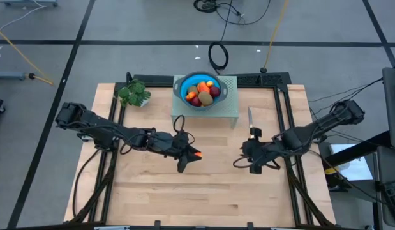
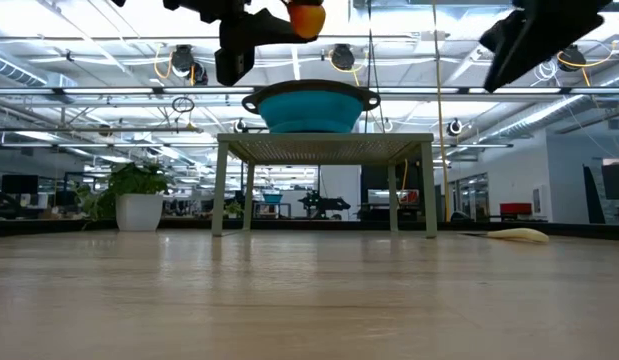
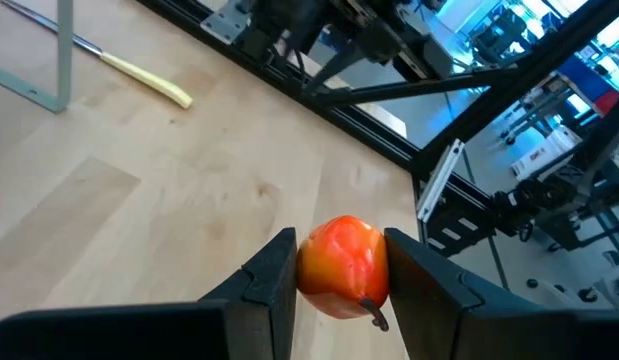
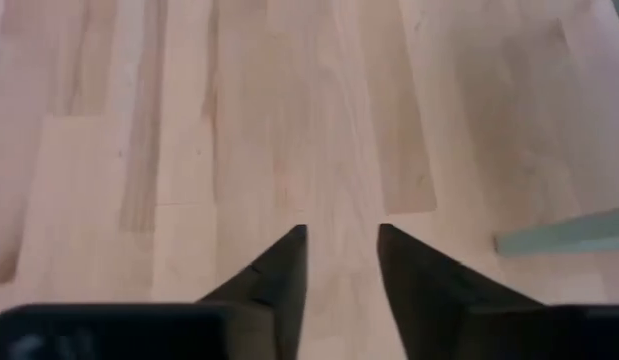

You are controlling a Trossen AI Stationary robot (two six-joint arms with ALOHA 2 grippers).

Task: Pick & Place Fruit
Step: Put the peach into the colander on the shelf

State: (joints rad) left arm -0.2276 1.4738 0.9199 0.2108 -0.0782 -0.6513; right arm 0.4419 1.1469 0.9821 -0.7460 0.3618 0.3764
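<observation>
My left gripper (image 1: 192, 154) hangs over the middle of the table, shut on a small orange-red fruit (image 3: 341, 268). In the low view this fruit (image 2: 307, 18) is high above the tabletop. A blue bowl (image 1: 200, 91) with several fruit pieces, brown, orange and dark red, stands on a pale green rack (image 1: 228, 110) at the far middle. My right gripper (image 4: 341, 230) is open over bare wood to the right of centre (image 1: 251, 158), with nothing between its fingers. My left gripper pinches the orange-red fruit by its two opposite sides (image 3: 307, 272) between its two fingers (image 3: 274, 275). The fingers point toward the table's right, slanting slightly down. The fruit is lifted clear of the table, a dark stem (image 3: 375, 316) at its near end.
A yellow-handled knife (image 1: 250, 120) lies on the table just right of the rack. A small green plant in a white pot (image 1: 134, 94) stands at the far left. Bare wood lies along the near half of the table (image 1: 203, 198).
</observation>
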